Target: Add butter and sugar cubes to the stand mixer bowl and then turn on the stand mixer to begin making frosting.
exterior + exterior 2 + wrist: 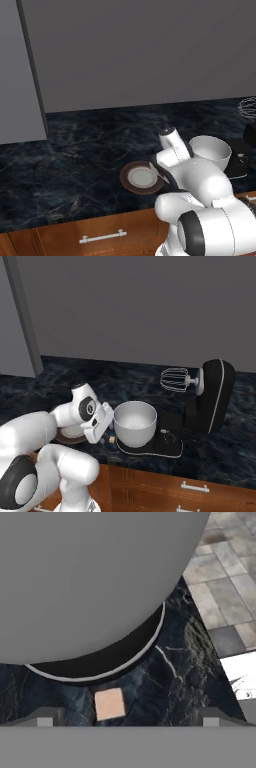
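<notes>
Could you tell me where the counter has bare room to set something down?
The dark counter lies bare left of the plate, back to the wall. It is crowded between the plate and the stand mixer bowl, where the open gripper hangs over a sugar cube.

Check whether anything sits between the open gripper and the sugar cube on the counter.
Nothing visible does. In the hand view the sugar cube lies on bare dark counter between the fingertips, beside the stand mixer bowl, apart from it.

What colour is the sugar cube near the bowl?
Pale beige sugar cube, best in the hand view.
</notes>
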Available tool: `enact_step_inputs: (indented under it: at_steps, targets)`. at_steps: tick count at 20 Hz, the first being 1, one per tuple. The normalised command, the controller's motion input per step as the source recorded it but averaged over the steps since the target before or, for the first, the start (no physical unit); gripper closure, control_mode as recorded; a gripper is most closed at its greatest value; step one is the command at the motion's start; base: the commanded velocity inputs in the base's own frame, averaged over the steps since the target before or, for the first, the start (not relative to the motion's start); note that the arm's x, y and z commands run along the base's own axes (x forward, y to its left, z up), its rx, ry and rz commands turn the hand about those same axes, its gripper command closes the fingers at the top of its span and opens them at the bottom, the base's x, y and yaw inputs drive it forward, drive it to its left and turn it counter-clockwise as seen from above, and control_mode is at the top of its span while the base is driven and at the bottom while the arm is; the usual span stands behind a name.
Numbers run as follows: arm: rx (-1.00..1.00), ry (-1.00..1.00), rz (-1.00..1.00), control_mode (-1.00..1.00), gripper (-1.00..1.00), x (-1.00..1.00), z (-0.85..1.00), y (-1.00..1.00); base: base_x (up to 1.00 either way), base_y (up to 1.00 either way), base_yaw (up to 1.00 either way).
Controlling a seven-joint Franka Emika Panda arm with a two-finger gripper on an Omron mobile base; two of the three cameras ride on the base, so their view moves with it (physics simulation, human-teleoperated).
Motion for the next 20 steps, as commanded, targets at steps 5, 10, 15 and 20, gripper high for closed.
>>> enact_step_inputs:
  at_steps: [5,10,15,20]
  targets:
    - [0.0,0.0,0.0,-1.0,-1.0,0.08,-0.32,0.0,0.0,0.0,0.0]
    - [0.0,-0.01,0.0,-1.0,-1.0,0.0,-0.27,-0.02,0.0,0.0,0.0]
    - [0.0,-0.03,0.0,-1.0,-1.0,0.0,-0.19,-0.05,0.0,0.0,0.0]
    - [0.0,-0.04,0.0,-1.0,-1.0,-0.01,-0.14,-0.08,0.0,0.0,0.0]
